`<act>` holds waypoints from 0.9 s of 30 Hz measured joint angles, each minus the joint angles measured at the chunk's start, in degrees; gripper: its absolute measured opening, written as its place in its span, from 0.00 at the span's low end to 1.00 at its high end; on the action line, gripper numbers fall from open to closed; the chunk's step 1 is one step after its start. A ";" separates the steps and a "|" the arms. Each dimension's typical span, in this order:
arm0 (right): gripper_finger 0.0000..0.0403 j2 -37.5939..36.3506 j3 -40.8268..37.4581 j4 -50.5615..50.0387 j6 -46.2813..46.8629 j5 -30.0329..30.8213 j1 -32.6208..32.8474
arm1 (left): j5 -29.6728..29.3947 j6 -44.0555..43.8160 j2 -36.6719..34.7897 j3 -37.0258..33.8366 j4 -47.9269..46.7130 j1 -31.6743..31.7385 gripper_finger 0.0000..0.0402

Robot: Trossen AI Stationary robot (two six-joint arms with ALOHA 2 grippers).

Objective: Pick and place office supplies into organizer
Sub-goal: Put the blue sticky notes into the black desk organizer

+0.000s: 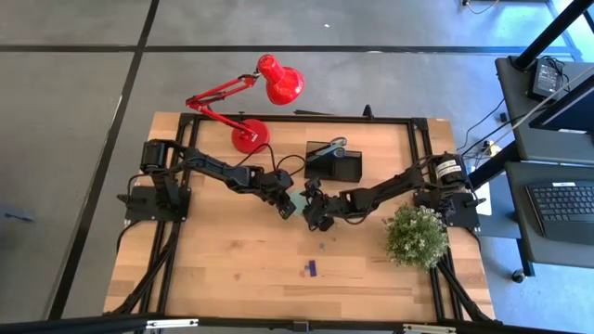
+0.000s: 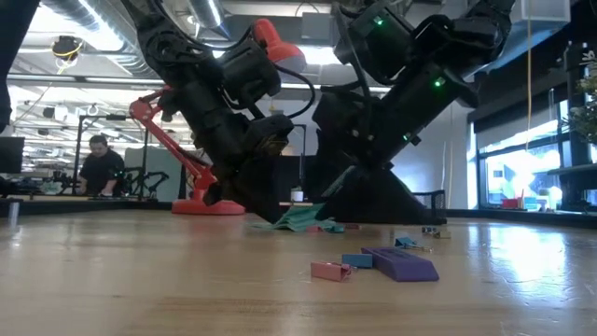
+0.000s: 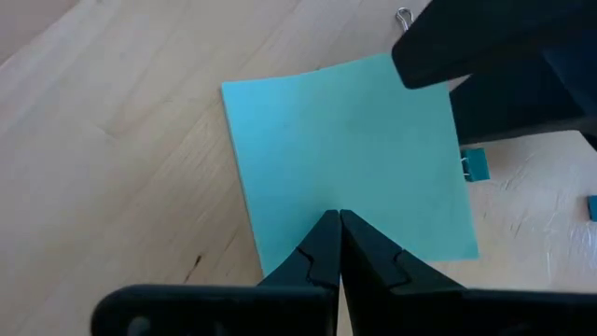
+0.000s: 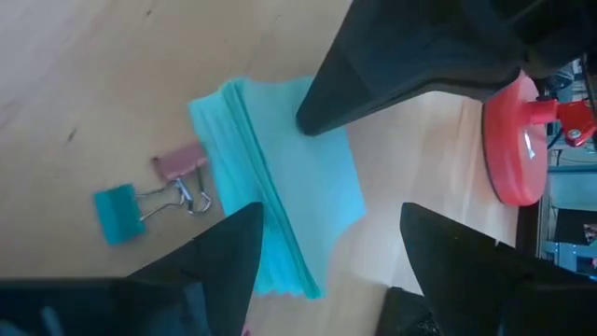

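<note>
Sticky-note pad (image 3: 345,168) near middle of tabletop (image 1: 232,269), just in front of organizer (image 1: 334,163) at back edge, one side tilted up off the wood. Left gripper (image 3: 338,245) pinched shut on pad's edge. Right gripper (image 4: 331,247) spread wide, straddling opposite side, not yet closed. Binder clips (image 4: 154,191) lying just beside pad. Risk: thin pinch on top sheets only, so pad may fan, peel or slip free; right fingers may nudge clips.
</note>
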 joint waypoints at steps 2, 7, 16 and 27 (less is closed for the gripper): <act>0.63 -0.01 0.00 1.25 0.01 -0.01 0.00 | 0.00 0.07 0.00 0.02 0.00 0.00 0.01; 0.63 -0.01 0.00 2.51 0.03 -2.96 -0.02 | 0.02 0.15 0.00 0.01 0.00 0.00 0.01; 0.63 -0.01 0.00 2.46 0.19 -5.11 -0.02 | 0.04 0.15 -0.01 0.00 0.01 0.00 0.01; 0.47 2.85 0.11 3.03 -0.01 -5.09 -0.26 | 0.60 0.15 -0.02 0.00 0.33 0.04 0.01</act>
